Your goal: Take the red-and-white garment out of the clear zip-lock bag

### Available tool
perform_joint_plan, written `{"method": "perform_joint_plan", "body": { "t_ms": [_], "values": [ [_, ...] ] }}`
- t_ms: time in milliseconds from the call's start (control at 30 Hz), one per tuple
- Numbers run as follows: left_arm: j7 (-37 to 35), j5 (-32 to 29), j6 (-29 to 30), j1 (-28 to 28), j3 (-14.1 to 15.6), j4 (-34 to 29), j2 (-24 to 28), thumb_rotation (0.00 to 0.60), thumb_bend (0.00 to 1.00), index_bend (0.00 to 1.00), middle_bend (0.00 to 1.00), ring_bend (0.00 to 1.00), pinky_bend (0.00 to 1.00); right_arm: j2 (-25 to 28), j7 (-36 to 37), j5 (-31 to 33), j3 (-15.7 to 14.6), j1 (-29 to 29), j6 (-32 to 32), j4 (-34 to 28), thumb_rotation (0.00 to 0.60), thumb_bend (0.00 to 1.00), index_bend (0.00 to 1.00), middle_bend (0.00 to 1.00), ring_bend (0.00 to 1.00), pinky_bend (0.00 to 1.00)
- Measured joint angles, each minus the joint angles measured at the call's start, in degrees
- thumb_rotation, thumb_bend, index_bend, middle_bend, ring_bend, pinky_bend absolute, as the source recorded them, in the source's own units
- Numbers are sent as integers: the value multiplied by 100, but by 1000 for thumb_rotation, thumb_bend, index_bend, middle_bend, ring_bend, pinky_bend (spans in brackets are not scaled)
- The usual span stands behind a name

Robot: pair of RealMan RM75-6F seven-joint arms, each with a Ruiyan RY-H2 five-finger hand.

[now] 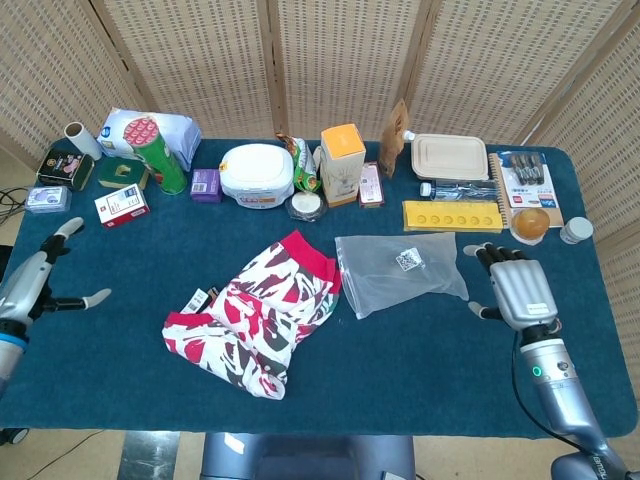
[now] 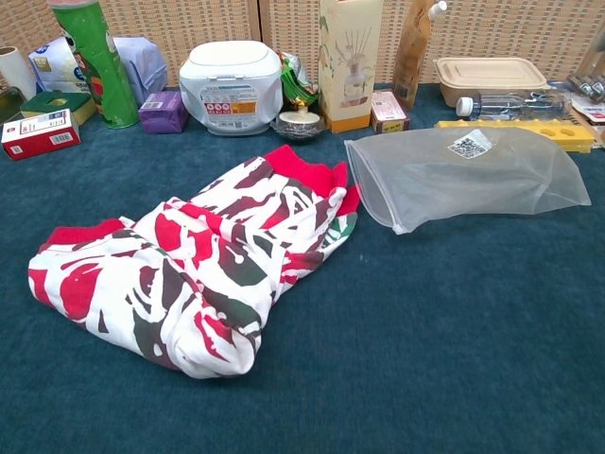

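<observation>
The red-and-white garment lies loose and crumpled on the blue cloth, outside the bag, with its red hem near the bag's mouth. The clear zip-lock bag lies flat to its right, holding nothing I can see. My left hand hovers far left of the garment, fingers spread and holding nothing. My right hand is just right of the bag, fingers apart, holding nothing. Neither hand shows in the chest view.
Along the table's back stand a green can, a white tub, a tall carton, a yellow tray, a lidded box and small boxes. The front edge of the table lies below the garment.
</observation>
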Motion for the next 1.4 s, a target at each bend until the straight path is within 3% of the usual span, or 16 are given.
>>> {"method": "perform_joint_plan", "body": {
  "t_ms": [233, 633, 900, 1400],
  "values": [
    [341, 792, 1191, 831, 503, 290, -317, 600, 193, 73, 83, 0, 139, -247, 275, -303, -29, -286, 314, 529, 600, 191, 322, 355, 383, 366],
    [653, 1519, 2492, 1719, 931, 1128, -998, 600, 192, 122, 83, 0, 139, -282, 644, -205, -54, -844, 686, 867, 599, 190, 342, 365, 384, 351],
    [736, 1588, 2721, 2028, 1050, 1214, -1202, 600, 193, 125, 83, 0, 139, -159, 720, -366, -155, -1265, 1037, 829, 600, 190, 351, 374, 385, 349],
    [855, 1766, 2792, 2060, 932, 984, -1071, 600, 192, 131, 83, 0, 139, -56, 997, -586, -103, -1603, 1200, 830, 600, 190, 355, 379, 384, 337]
  ]
}}
